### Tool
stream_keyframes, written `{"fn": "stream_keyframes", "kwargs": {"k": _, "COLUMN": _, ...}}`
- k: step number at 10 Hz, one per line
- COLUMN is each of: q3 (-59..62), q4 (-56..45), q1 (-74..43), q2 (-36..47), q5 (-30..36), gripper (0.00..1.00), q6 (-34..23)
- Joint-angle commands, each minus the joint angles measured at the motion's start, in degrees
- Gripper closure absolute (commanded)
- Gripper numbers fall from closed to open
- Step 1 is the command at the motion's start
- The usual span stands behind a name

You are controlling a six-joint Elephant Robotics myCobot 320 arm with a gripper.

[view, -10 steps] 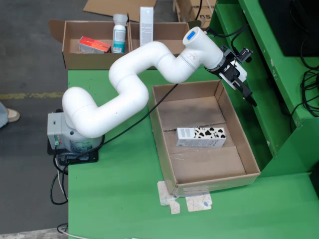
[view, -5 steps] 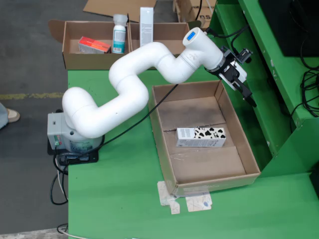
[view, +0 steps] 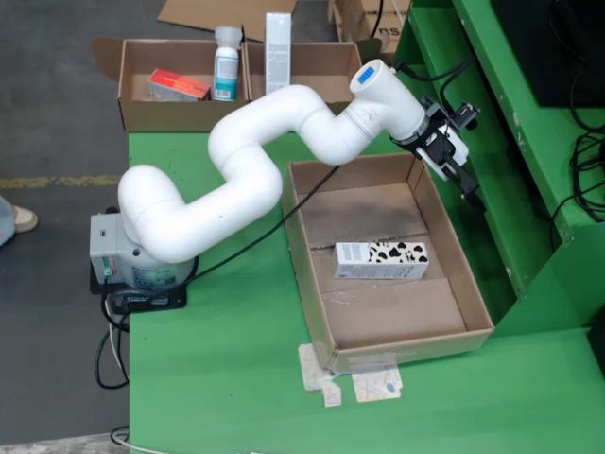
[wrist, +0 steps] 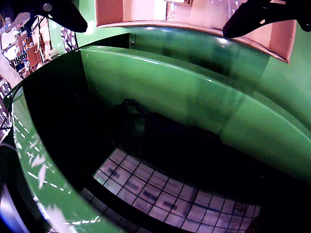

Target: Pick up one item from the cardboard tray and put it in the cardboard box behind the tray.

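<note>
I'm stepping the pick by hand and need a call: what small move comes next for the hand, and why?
Probably swing the hand leftward in the fixed view, over the tray. It hangs open and empty past the tray's right wall, while the cow-patterned carton lies flat mid-tray. The hand's own camera shows mostly green frame, so it isn't yet above the carton.

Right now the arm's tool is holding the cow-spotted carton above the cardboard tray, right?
Not quite. In the fixed overhead view the cow-spotted carton lies flat inside the cardboard tray. The tool hangs over the tray's far right edge, away from the carton and holding nothing.
</note>
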Motion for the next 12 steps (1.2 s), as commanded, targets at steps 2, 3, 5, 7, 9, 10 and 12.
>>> {"fn": "stream_keyframes", "kwargs": {"k": 2, "q3": 1.49, "q4": 0.66, "q1": -1.26, "q2": -0.56, "q5": -0.54, "gripper": 0.00, "q6": 0.11}}
{"fn": "stream_keyframes", "kwargs": {"k": 3, "q3": 1.49, "q4": 0.65, "q1": -1.48, "q2": -1.76, "q5": -0.50, "gripper": 0.00, "q6": 1.34}}
{"fn": "stream_keyframes", "kwargs": {"k": 5, "q3": 1.49, "q4": -37.47, "q1": -6.18, "q2": 5.69, "q5": 29.96, "gripper": 0.00, "q6": 14.86}}
{"fn": "stream_keyframes", "kwargs": {"k": 7, "q3": 1.49, "q4": -44.34, "q1": -6.36, "q2": 6.22, "q5": 32.00, "gripper": 0.00, "q6": 15.24}}
{"fn": "stream_keyframes", "kwargs": {"k": 9, "q3": 1.49, "q4": -57.52, "q1": -6.02, "q2": 6.62, "q5": 34.76, "gripper": 0.00, "q6": 16.05}}
{"fn": "stream_keyframes", "kwargs": {"k": 10, "q3": -24.68, "q4": -46.19, "q1": -5.31, "q2": 17.79, "q5": 35.45, "gripper": 0.00, "q6": 16.72}}
{"fn": "stream_keyframes", "kwargs": {"k": 12, "q3": -47.07, "q4": -31.39, "q1": -4.24, "q2": 25.56, "q5": 35.44, "gripper": 0.00, "q6": 17.84}}
